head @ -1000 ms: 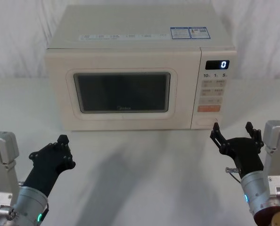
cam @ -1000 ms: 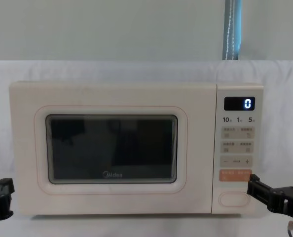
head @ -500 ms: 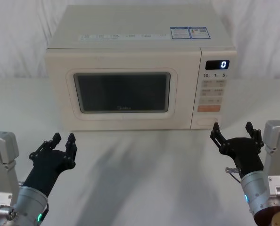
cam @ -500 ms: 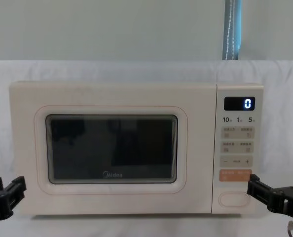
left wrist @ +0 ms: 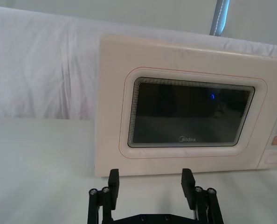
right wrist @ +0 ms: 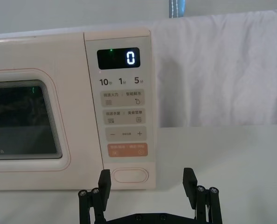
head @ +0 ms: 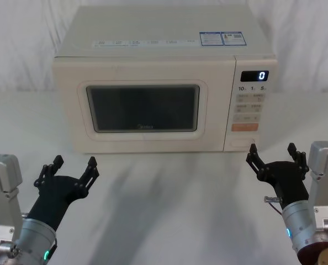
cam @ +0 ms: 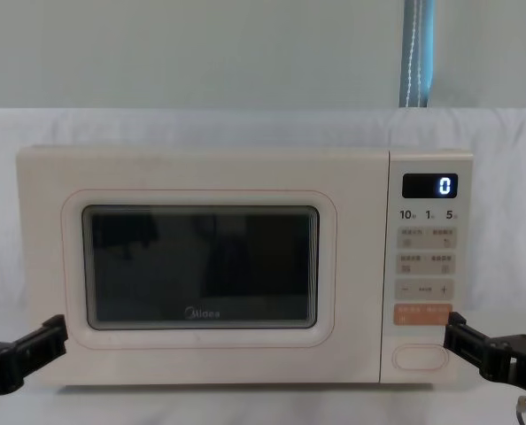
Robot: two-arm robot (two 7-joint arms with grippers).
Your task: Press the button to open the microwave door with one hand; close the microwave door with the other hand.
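The door (head: pixel 142 107) is flush with the microwave's cream front, so the step in hand is judged to be the press on the button (right wrist: pixel 130 175), the blank oval key at the foot of the control panel, under the orange key (right wrist: pixel 127 150). The right gripper (head: pixel 274 158) hovers over the table (head: pixel 180 199) just in front of that lower corner, its jaws spread wide and holding nothing; in the right wrist view the button lies just inside one finger rather than midway between the two. To press well, the gripper would likely do better to bring its fingers together, or to line a single fingertip up with the oval, then push straight in and level, keeping clear of the orange key close above. The push should be short and square, since a slanted one may slide off the key or shove the whole oven back. The left gripper (head: pixel 69 173) waits low before the door's left side, also wide open and empty, and should stay outside the door's swing until it opens.
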